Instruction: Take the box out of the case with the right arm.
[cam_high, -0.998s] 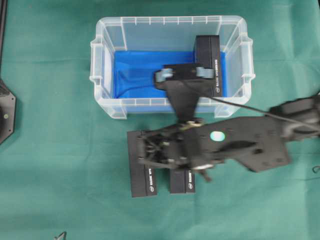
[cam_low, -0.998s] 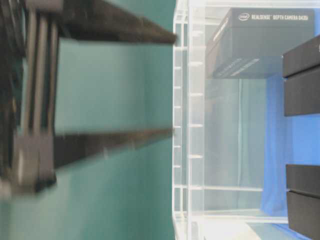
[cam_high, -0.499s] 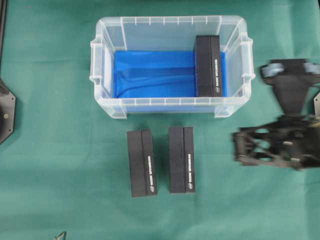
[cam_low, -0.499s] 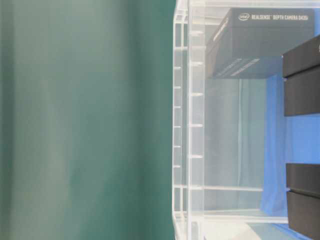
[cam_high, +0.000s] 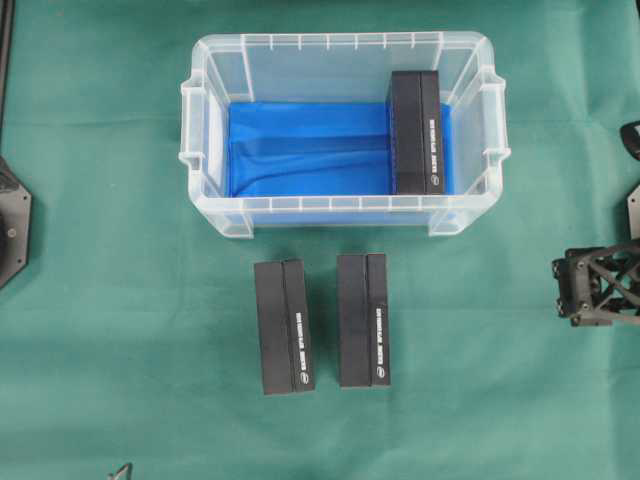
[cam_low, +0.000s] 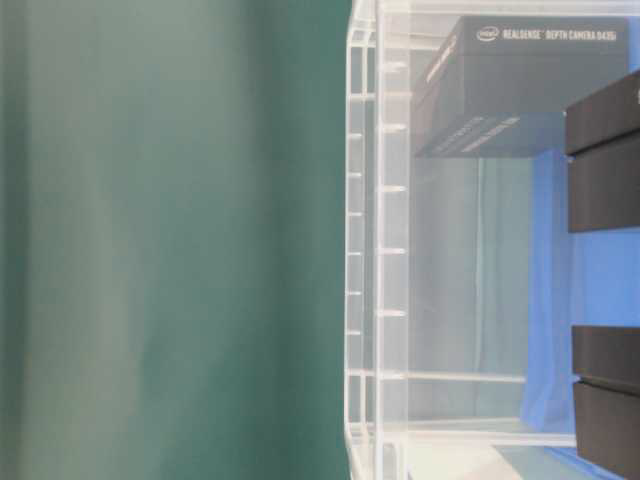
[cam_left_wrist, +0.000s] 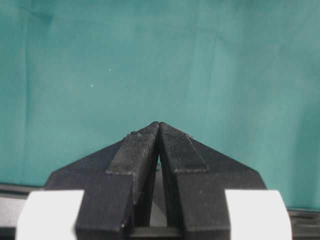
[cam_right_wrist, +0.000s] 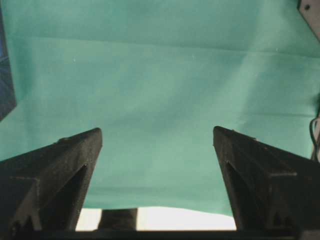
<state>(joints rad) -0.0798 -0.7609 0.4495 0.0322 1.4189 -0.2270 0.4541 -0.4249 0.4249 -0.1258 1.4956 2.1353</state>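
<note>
Inside case (cam_high: 200, 150), box (cam_high: 416, 132) well apart from right hand (cam_right_wrist: 157, 140) (fingers spread, empty).

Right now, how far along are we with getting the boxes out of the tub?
Two black boxes already lie on the green cloth in front of the tub. Nothing is in hand: the right gripper is open and empty over bare cloth, at the overhead view's right edge. One box is left, at the tub's right end.
</note>
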